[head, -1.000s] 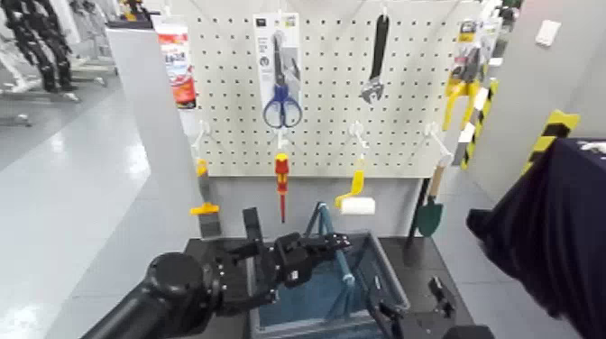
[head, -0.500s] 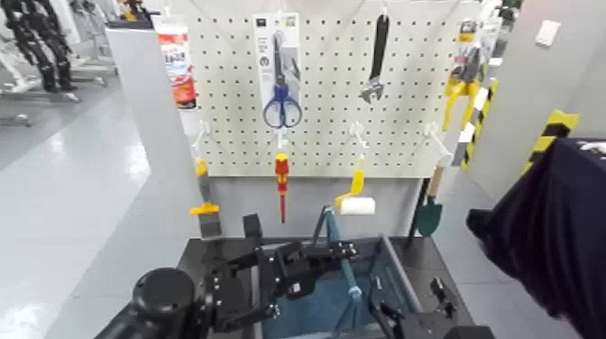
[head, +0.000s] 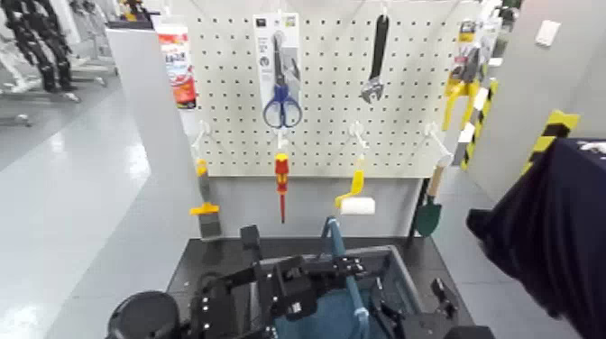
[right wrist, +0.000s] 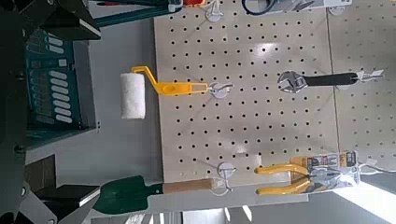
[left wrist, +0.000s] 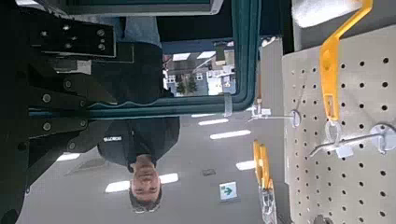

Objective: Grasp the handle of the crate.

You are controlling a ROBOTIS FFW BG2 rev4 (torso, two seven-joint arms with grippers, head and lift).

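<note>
Handle (head: pixel 332 236) of the crate (head: pixel 410 281), a blue-teal bar, runs between the fingers of the left gripper (head: pixel 345 268), which is closed on it. This gripper reaches in from the robot's left, above the crate, and crosses the bar near the middle of the head view. The left wrist view shows the bar running up to the dark gripper parts, with the teal frame beside them. The crate is blue-grey with a lighter rim, sits low in front of the pegboard (head: pixel 316 135), and has the dark bench (head: pixel 439 266) around it; the arms hide part of it.

The right gripper (head: pixel 410 296) is near the crate's right side, its fingers spread wide apart with nothing between them. Slatted sides of the crate show beside it in the right wrist view.

On the pegboard hang a red-and-white pack (head: pixel 177 68), blue-handled scissors (head: pixel 281 99), an adjustable wrench (head: pixel 379 59) and yellow-handled pliers (head: pixel 463 86). Lower down hang a scraper (head: pixel 207 207) with yellow parts, a red-and-yellow screwdriver (head: pixel 281 180), a paint roller (head: pixel 357 206) with a white sleeve, and a green trowel (head: pixel 429 216). A dark cloth (head: pixel 550 225) is at the far right. A person (left wrist: pixel 138 140) in a dark top appears upside down in the left wrist view.
</note>
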